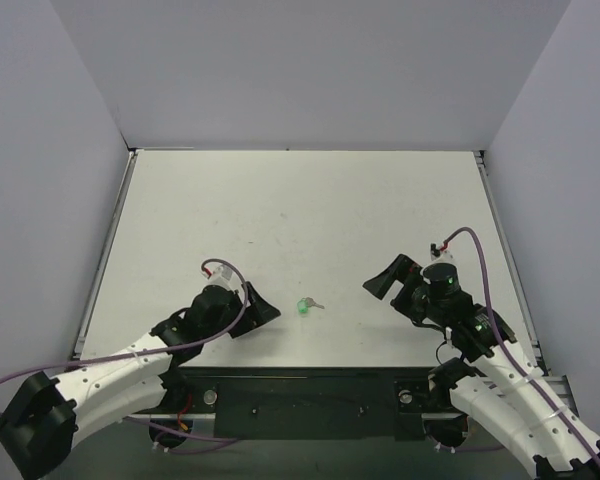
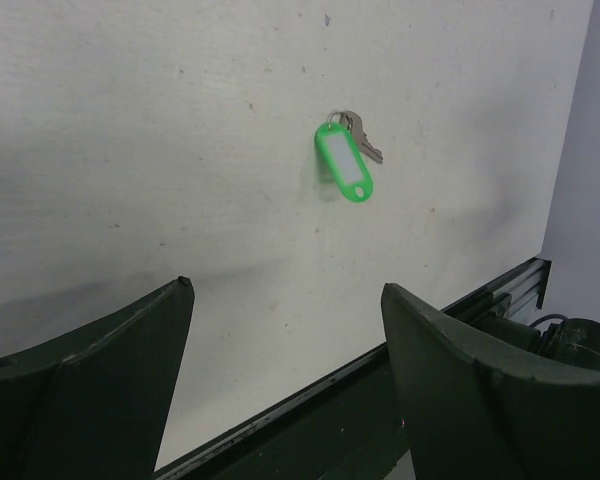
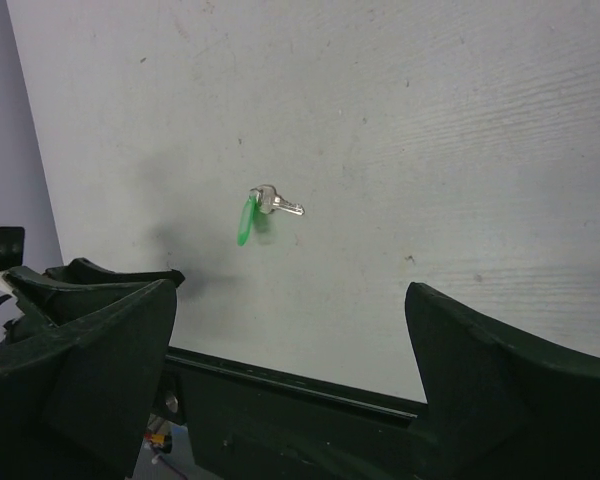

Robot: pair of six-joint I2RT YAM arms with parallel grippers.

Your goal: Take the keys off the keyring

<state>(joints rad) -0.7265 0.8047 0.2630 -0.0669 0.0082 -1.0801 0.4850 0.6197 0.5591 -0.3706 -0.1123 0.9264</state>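
The green keyring fob (image 1: pixel 303 306) lies on the white table near the front middle, with the small silver key (image 1: pixel 317 304) joined to it on its right. The left wrist view shows the fob (image 2: pixel 344 164) and the key (image 2: pixel 360 135) ahead of the fingers. The right wrist view shows the fob (image 3: pixel 245 222) edge-on beside the key (image 3: pixel 277 204). My left gripper (image 1: pixel 263 308) is open and empty, just left of the fob. My right gripper (image 1: pixel 390 281) is open and empty, to the right of the key.
The table's dark front rail (image 1: pixel 310 385) runs between the arm bases. Grey walls close the left, back and right sides. A metal strip (image 1: pixel 104 262) borders the table's left edge.
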